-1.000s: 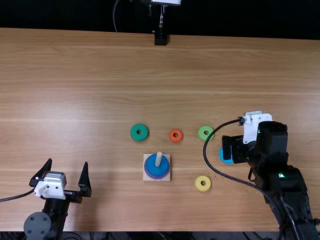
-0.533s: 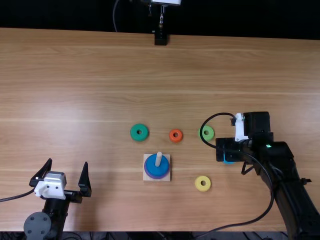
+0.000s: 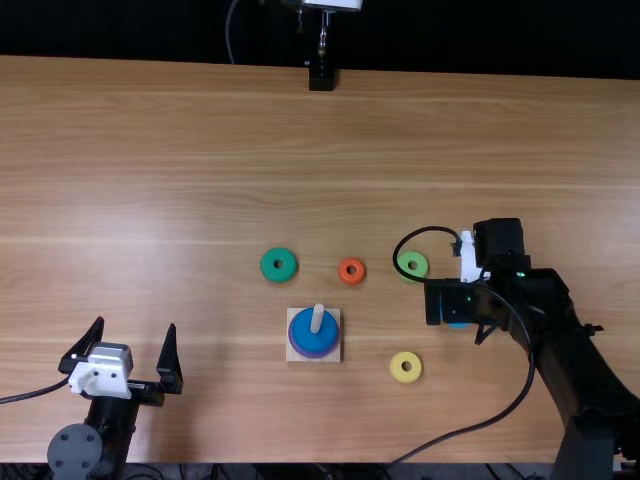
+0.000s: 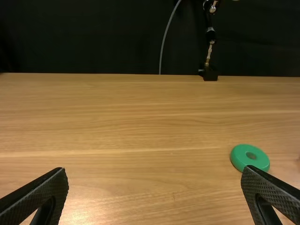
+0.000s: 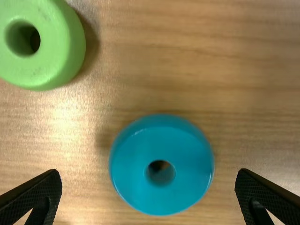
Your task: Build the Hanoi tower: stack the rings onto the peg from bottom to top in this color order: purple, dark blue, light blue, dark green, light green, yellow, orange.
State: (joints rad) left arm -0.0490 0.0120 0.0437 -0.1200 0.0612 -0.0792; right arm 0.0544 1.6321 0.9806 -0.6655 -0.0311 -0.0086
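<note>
In the top view my left gripper [image 3: 122, 345] stands open at the near left; the left wrist view shows that gripper [image 4: 154, 197] spread wide. My right gripper [image 3: 452, 302] is low over the light blue ring [image 3: 458, 325], partly covering it. In the right wrist view the open gripper [image 5: 147, 197] has the light blue ring [image 5: 140, 187] lying between its fingers, untouched. The peg [image 3: 317, 318] holds a dark blue ring [image 3: 312, 337] above a purple ring [image 3: 313, 354]. Loose rings are dark green [image 3: 267, 265], orange [image 3: 343, 271], light green [image 3: 421, 262] and yellow [image 3: 406, 376].
The square wooden base [image 3: 333, 356] stands at mid-table. A cable loops from the right arm past the light green ring. A black mount [image 3: 321, 78] is at the table's far edge [image 3: 450, 75].
The right arm has swung toward the left in the top view, its gripper now over the light blue ring. The left arm and the rings have stayed put.
</note>
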